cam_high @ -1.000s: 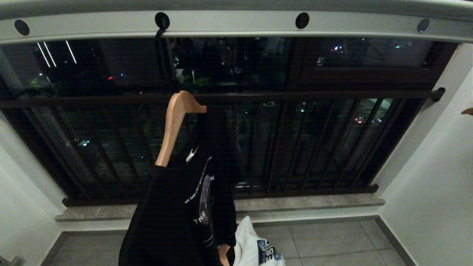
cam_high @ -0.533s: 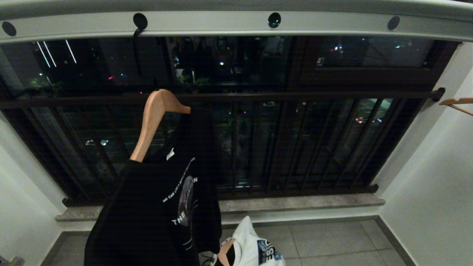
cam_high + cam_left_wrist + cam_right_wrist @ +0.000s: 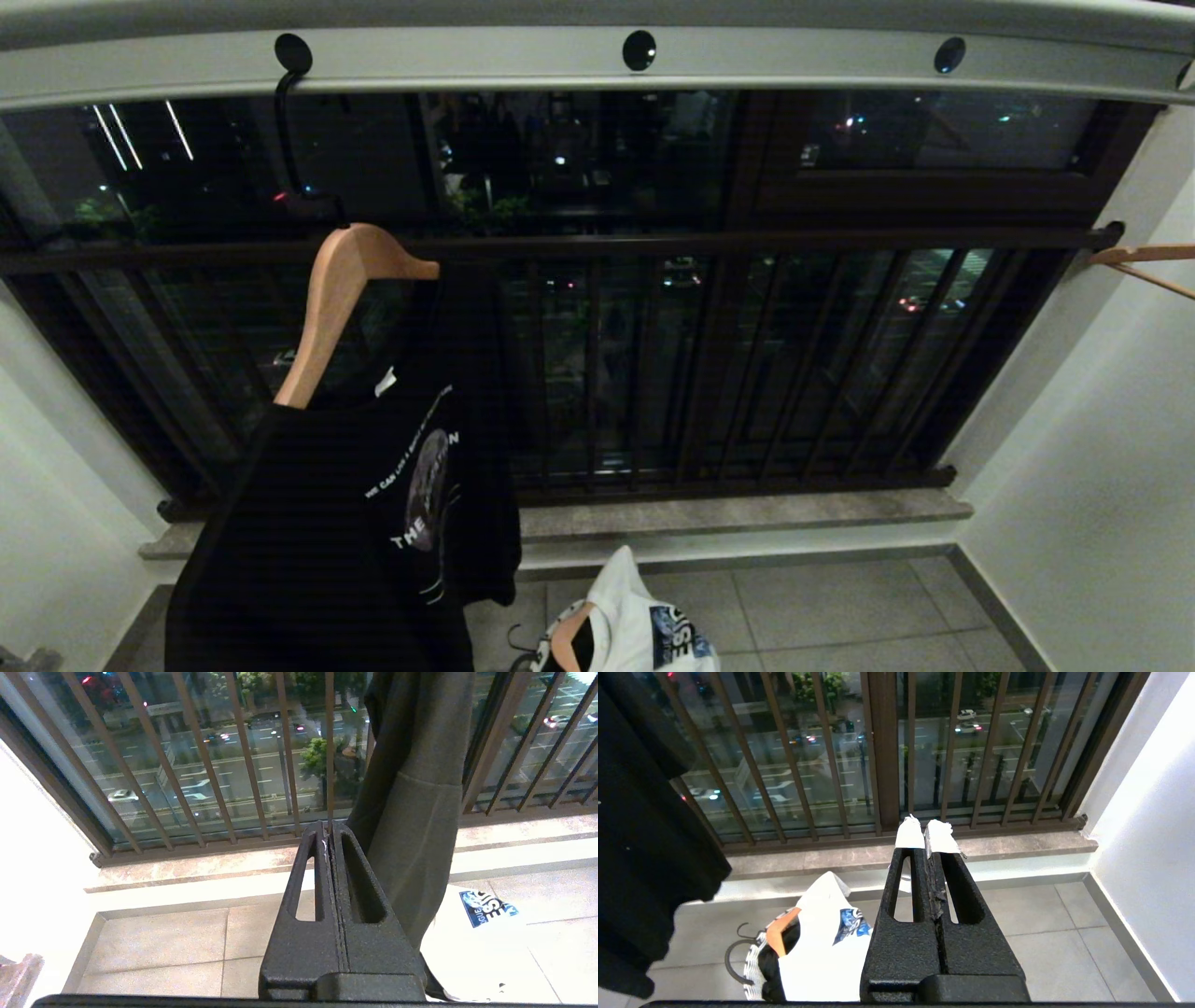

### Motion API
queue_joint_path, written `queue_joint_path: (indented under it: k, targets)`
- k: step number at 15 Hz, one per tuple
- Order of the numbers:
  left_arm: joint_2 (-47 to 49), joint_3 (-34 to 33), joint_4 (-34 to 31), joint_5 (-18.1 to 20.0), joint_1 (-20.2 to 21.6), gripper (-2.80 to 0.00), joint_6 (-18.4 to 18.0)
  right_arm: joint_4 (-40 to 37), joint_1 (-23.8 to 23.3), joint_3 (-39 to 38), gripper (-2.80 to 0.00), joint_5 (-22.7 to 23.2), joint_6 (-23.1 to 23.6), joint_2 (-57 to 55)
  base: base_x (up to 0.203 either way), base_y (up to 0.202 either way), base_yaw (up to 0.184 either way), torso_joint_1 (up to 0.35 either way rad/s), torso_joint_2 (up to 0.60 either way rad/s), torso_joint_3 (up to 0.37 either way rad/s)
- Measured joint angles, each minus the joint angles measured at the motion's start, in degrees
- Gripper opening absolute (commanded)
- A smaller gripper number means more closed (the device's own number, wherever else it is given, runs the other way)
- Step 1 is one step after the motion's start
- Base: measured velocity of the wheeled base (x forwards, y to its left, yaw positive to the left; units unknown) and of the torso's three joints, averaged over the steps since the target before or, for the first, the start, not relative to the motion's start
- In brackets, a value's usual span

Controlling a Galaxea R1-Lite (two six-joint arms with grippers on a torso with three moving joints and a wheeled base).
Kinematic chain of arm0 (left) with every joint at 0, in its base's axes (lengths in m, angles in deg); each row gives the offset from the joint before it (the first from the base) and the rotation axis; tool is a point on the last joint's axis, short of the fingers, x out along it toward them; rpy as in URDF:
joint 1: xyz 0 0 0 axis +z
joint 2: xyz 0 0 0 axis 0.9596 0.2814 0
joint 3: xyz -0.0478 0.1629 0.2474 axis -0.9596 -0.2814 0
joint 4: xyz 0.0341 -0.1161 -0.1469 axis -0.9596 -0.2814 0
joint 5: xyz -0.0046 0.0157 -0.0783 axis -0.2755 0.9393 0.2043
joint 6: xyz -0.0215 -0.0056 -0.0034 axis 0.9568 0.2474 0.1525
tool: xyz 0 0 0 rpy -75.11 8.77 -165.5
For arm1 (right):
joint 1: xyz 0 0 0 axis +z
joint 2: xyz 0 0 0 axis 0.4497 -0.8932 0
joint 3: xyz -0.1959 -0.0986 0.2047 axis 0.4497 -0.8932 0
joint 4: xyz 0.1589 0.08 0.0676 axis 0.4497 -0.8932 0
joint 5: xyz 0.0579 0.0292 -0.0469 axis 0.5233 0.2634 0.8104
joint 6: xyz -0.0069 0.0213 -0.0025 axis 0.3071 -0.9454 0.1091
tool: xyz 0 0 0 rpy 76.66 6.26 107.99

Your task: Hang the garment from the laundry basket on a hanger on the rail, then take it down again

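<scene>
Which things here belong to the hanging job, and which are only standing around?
For the job:
- rail
- wooden hanger hooked on the rail
- black T-shirt on that hanger
- laundry basket
- white garment in the basket

Only around:
- window grille
- stone sill
- second hanger, at the right wall

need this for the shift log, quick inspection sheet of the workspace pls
surface: grey tiled floor below a stone window sill
job's things: black t-shirt on a wooden hanger, its hook in a hole of the rail; laundry basket on the floor, only part of its rim showing, holding a white garment on another hanger
clutter: a further wooden hanger at the right edge
grippers: left claw shut, empty; right claw shut, empty, white tape on its tips
cables: nothing seen
surroundings: dark window grille, night street outside, white walls on both sides
</scene>
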Motion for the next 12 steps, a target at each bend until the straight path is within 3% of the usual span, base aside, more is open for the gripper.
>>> queue_joint_path:
  k: [12]
  targets:
    - [0.0,0.0,0.0,0.0,0.0,-2.80,1.0,0.0,0.0,0.0,-2.80,0.0,0.0,0.0,0.000,0.000,0.000,0.000,0.00,0.000]
